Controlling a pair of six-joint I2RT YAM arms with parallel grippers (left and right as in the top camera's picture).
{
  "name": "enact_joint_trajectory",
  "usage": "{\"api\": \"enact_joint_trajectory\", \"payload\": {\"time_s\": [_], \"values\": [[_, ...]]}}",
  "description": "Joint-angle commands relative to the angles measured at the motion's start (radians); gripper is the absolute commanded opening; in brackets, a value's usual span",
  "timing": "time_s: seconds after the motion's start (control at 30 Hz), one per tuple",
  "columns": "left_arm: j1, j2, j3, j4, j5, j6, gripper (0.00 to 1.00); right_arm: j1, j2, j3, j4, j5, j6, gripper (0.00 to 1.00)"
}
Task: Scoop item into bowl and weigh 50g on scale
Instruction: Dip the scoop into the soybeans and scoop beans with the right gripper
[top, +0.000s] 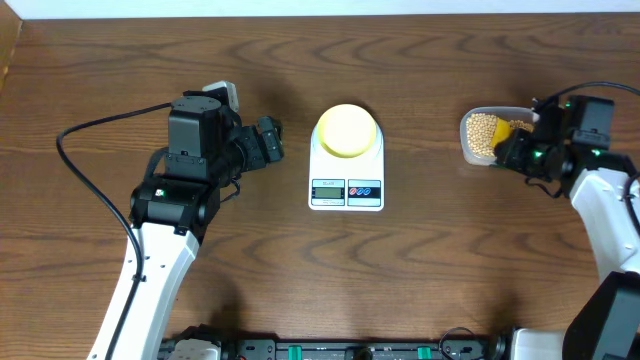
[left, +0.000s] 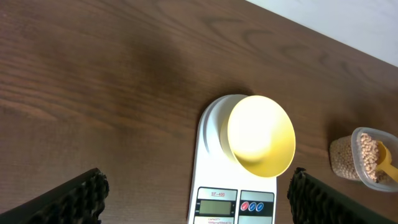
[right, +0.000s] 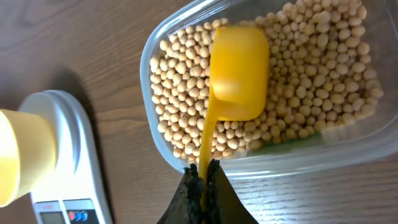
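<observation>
Tan beans fill a clear plastic tub at the right. My right gripper is shut on the thin handle of a yellow scoop, whose cup rests in the beans. The pale-yellow bowl stands on the white scale at the table's middle and looks empty. My left gripper hangs wide open left of the scale, holding nothing.
The scale's display and buttons face the front edge. Dark wooden table all round. A black cable loops left of the left arm.
</observation>
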Motion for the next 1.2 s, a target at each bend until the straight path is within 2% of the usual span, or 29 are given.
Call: {"api": "enact_joint_trajectory", "payload": {"time_s": [0.0, 0.33, 1.17], "values": [[-0.002, -0.004, 0.01, 0.0, -0.013, 0.016, 0.94, -0.025, 0.005, -0.006, -0.028, -0.158, 0.008, 0.01], [-0.002, -0.004, 0.01, 0.0, -0.013, 0.012, 0.94, -0.108, 0.005, -0.016, -0.049, -0.223, 0.038, 0.01], [-0.002, -0.004, 0.01, 0.0, -0.013, 0.012, 0.94, -0.39, 0.006, -0.137, 0.021, -0.639, 0.046, 0.01]]}}
